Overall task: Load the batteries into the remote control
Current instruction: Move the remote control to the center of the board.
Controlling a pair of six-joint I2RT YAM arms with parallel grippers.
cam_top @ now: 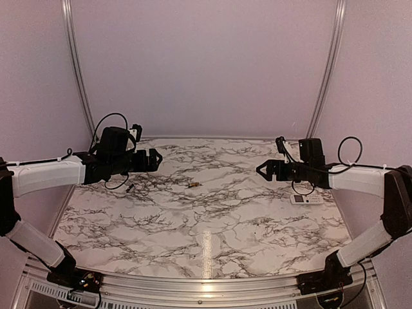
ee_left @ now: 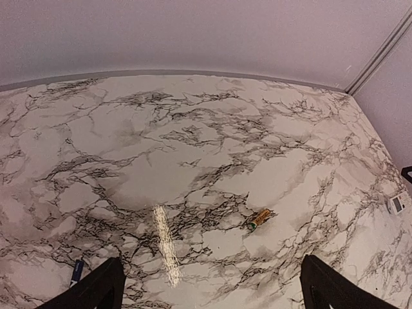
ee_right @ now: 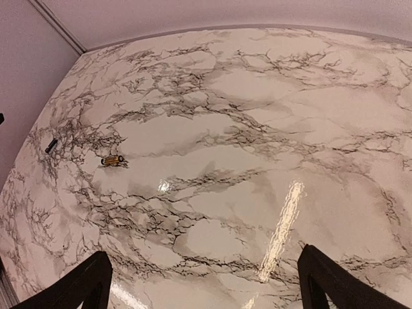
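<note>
A smooth, glossy tabletop (cam_top: 206, 219) printed with white-and-grey marble veining is seen, lamp glare being mirrored on it ahead of the right gripper (cam_top: 259, 169). Ahead of the left gripper (cam_top: 158, 158) a battery (ee_left: 259, 219) is shown with a shiny golden-brown, metallic-looking skin, while the remote control (cam_top: 306, 199) lying beneath the right wrist is seen to be of plain white plastic. The left gripper's fingers (ee_left: 96, 290) are finished in matt black.

The marbled table (cam_top: 206, 225) carries a golden battery (cam_top: 192, 185), a remote control (cam_top: 306, 199) and a small dark object (ee_right: 51, 145).
</note>
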